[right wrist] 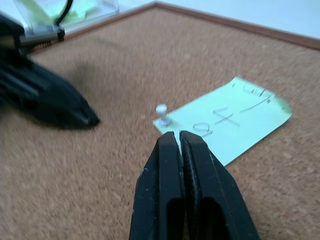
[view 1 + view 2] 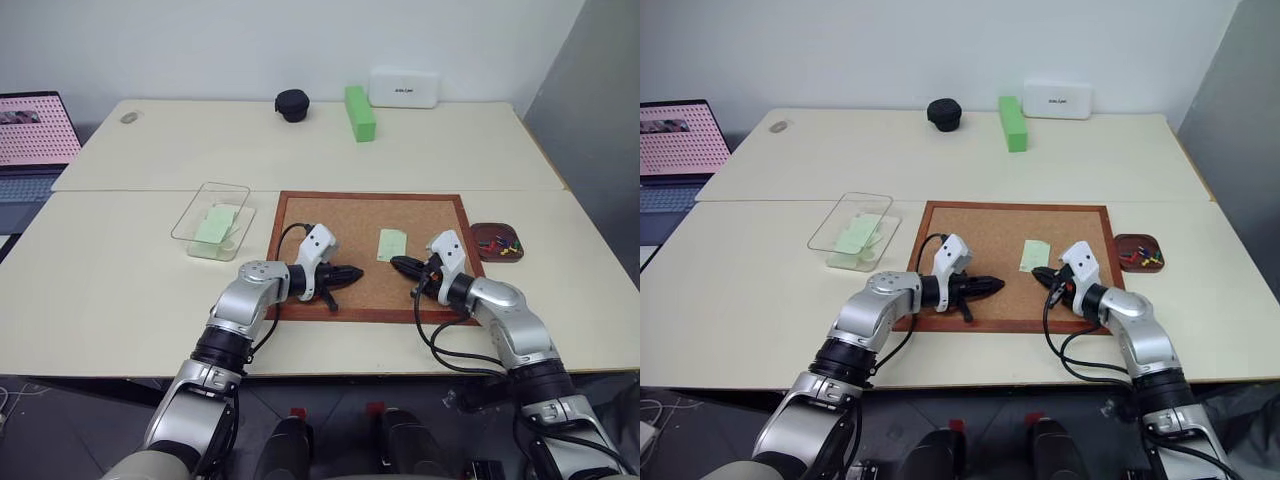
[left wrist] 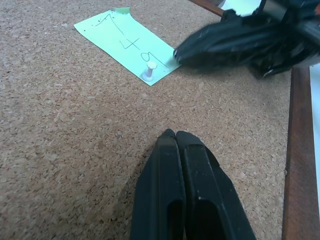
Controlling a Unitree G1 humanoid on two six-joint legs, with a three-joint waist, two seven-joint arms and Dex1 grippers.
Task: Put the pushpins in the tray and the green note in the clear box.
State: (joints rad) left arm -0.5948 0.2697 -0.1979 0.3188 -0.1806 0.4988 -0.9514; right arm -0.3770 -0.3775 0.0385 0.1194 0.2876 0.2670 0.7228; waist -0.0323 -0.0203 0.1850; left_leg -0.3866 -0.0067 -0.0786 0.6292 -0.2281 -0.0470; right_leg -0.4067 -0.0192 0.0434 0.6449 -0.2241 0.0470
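Note:
A pale-green note (image 2: 391, 244) with handwriting lies on the cork board, held down at one corner by a white pushpin (image 1: 162, 114). My right gripper (image 1: 177, 135) is shut with nothing in it, its tips just short of that pin and over the note's edge. My left gripper (image 3: 175, 136) is shut and empty too, low over bare cork to the left of the note and pointing at it. The small maroon tray (image 2: 497, 258) sits right of the board with several coloured pushpins (image 2: 500, 241) inside. The clear box (image 2: 225, 186) stands left of the board and holds pale-green paper.
The cork board's red-brown frame (image 2: 365, 196) rings the work area. At the back of the table are a bright green block (image 2: 359, 112), a white box (image 2: 403, 87) and a black round object (image 2: 293, 105). A laptop (image 2: 35, 140) sits at the far left.

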